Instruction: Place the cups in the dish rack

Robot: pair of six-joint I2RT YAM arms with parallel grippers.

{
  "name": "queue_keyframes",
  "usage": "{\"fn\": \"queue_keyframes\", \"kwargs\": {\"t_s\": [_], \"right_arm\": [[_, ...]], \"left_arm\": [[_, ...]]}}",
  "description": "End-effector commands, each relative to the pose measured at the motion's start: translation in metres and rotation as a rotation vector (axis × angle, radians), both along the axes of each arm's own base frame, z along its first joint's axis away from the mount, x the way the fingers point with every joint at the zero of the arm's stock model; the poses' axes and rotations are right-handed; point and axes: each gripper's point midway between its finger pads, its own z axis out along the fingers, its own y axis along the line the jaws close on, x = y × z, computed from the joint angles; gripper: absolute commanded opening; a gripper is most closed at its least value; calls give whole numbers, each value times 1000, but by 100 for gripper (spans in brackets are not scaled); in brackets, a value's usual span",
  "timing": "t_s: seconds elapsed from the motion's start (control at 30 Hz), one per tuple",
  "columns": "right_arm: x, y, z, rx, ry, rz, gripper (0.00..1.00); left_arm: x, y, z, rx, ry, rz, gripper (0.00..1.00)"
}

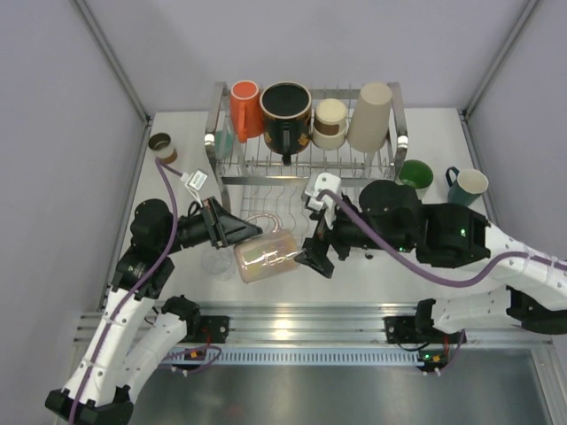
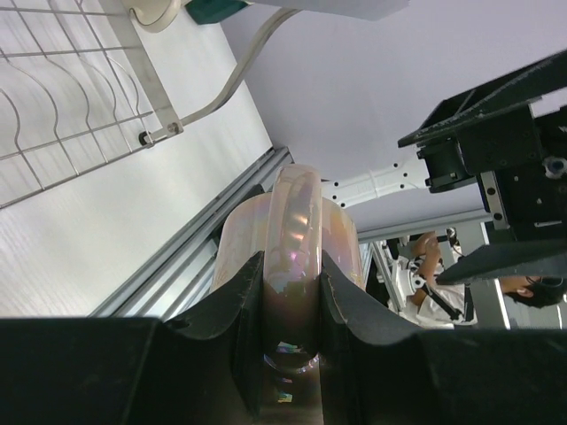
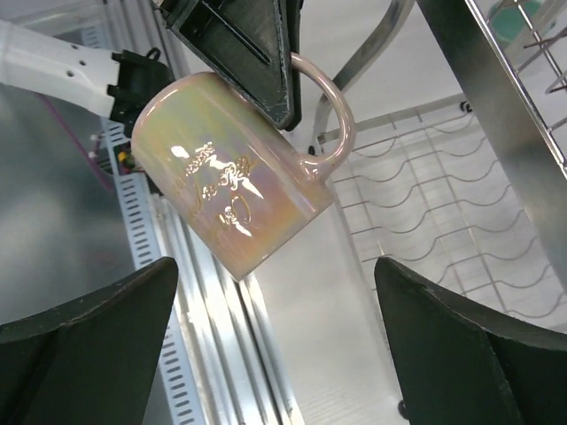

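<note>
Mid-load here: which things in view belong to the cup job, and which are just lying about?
Job: pink mug in left gripper; rack holding orange cup, black mug, cream cup, beige cup; still out: green cup, teal mug, brown cup, clear cup.
Lying about: purple cables, white tag, rail.

Dish rack far centre on table. Top tier, left to right: handled cup, big mug, short cup, tall cup. Small cup on table left of rack. Inner mug and outer mug side by side on table right of rack. Held mug near of rack, left gripper on its left, right gripper just right.
</note>
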Motion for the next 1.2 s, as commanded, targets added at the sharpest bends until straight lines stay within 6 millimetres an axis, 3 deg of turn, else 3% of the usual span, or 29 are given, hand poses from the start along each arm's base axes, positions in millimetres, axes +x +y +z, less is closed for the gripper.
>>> {"fn": "queue_keyframes", "kwargs": {"t_s": [0.0,0.03,0.07,0.13,0.17,0.4,0.57,0.77,0.97,1.17], "right_arm": [[21,3,11,-58,-206,-108,94],[29,4,12,-72,-253,-161,95],[20,11,13,-82,-306,-134,96],[21,17,13,-114,-389,-177,98],[5,27,18,-102,-438,-129,99],[-29,50,13,-147,-638,-101,99],[-52,64,-2,-179,-700,-43,99],[-62,84,-44,-305,-741,-6,99],[-53,92,-62,-368,-816,-68,99],[-27,92,-84,-435,-849,-171,99]], "left_arm": [[-1,0,20,-46,-63,8,0],[-1,0,20,-47,-63,8,0],[0,0,19,-46,-61,10,0],[1,0,17,-43,-54,14,0],[2,0,15,-41,-45,13,0],[4,-1,8,-35,-28,18,0],[7,-1,5,-31,-12,21,0],[8,-2,2,-30,1,19,0],[10,-3,-1,-28,27,20,0],[13,-4,-6,-32,70,24,0]]}}
